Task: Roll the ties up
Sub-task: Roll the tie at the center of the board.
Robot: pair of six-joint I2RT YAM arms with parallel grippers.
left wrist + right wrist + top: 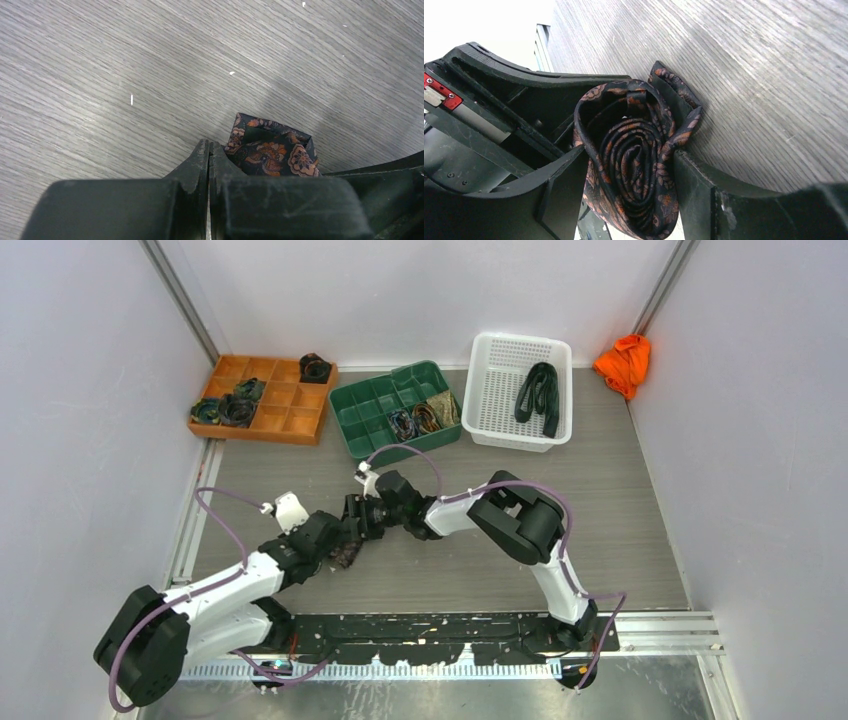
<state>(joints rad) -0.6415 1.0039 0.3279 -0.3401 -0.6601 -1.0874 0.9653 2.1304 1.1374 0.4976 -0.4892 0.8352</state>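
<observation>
1. Dark navy tie (634,145) with an orange floral print is wound into a tight coil, standing on edge between my right fingers.
2. My right gripper (626,175) is clamped on that coil, one finger on each side, jaws fairly wide around the roll.
3. One loose outer lap of the tie loops over the top of the coil; a short end sticks out towards the grey wood-grain table (620,540).
4. My left gripper (208,150) has its fingers pressed together. The tie's folded end sits just beside the right finger; I cannot tell if any fabric is nipped.
5. Both grippers meet low over the table, centre-left, near my bases.
6. Far edge: orange tray (290,405) with coiled ties (225,408), green tray (370,405) with more coils (420,418), and white basket (495,390) with an unrolled dark tie (538,395).
7. An orange cloth (624,362) lies in the far right corner.
</observation>
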